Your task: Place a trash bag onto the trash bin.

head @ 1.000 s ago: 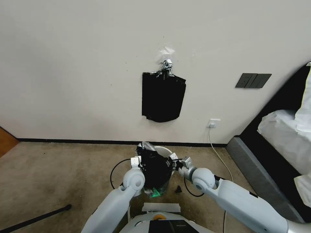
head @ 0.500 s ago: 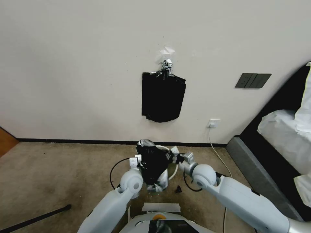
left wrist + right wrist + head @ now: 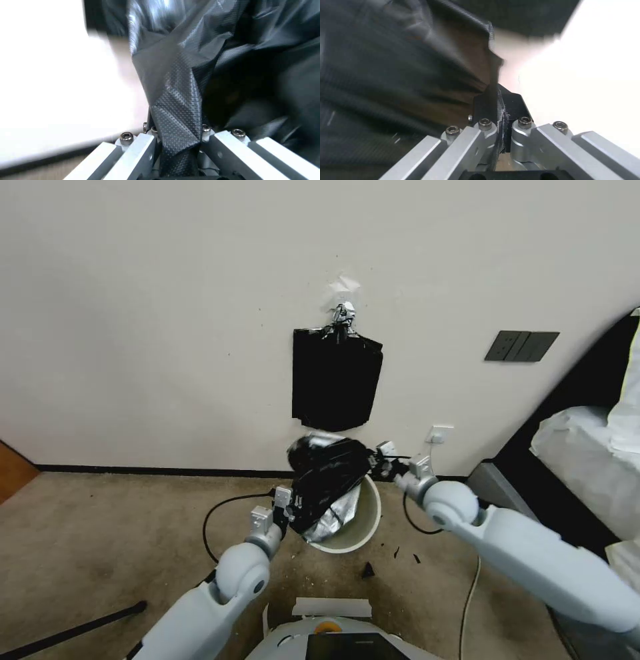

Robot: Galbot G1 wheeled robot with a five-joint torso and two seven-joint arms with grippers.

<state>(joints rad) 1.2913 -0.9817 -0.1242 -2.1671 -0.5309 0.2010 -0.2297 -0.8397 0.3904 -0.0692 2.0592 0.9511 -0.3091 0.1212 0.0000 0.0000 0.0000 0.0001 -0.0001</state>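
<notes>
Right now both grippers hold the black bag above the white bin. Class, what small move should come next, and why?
Probably lower the trash bag toward the trash bin while drawing its edges apart. The left gripper and right gripper pinch opposite edges, but the bag hangs bunched and tilted above the rim, its lower end dipping inside, and the mouth is not yet over the rim.

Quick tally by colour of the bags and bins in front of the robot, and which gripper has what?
Black: 2, the trash bag held by the left gripper and right gripper, and the bundle of bags clipped on the wall.
Off-white: 1, the trash bin on the floor.
Total: 3.
</notes>
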